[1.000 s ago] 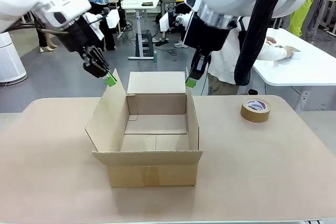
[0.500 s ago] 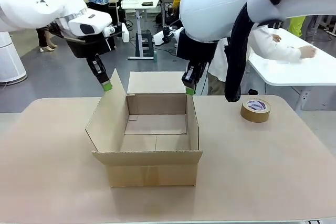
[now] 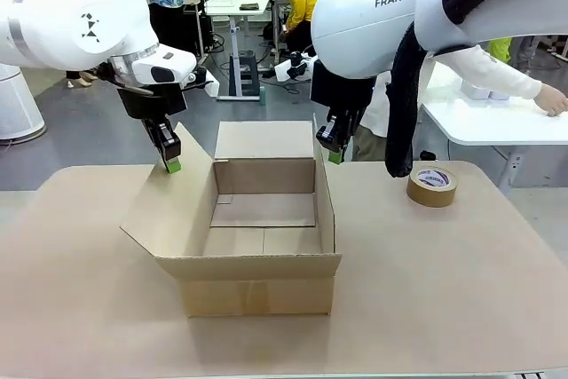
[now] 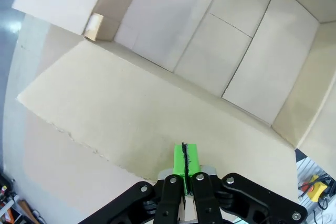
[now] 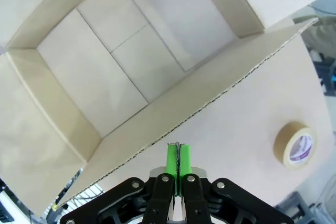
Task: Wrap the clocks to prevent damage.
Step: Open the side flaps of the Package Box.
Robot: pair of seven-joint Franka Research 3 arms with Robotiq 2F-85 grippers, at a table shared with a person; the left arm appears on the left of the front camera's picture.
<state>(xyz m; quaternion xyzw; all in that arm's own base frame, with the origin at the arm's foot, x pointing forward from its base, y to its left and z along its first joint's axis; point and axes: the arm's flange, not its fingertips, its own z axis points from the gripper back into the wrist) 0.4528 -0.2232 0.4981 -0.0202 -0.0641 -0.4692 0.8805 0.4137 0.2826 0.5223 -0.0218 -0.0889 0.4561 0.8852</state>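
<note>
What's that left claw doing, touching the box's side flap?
Cannot tell. In the front view the left claw tip overlaps the left flap. The left wrist view looks straight down onto the flap, showing neither contact nor gap.

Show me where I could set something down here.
Bare table: right of the cardboard box in front of the tape roll, along the near edge, and left of the spread flap. Crowded: the box's sides, where the left end effector and right end effector hang.
</note>
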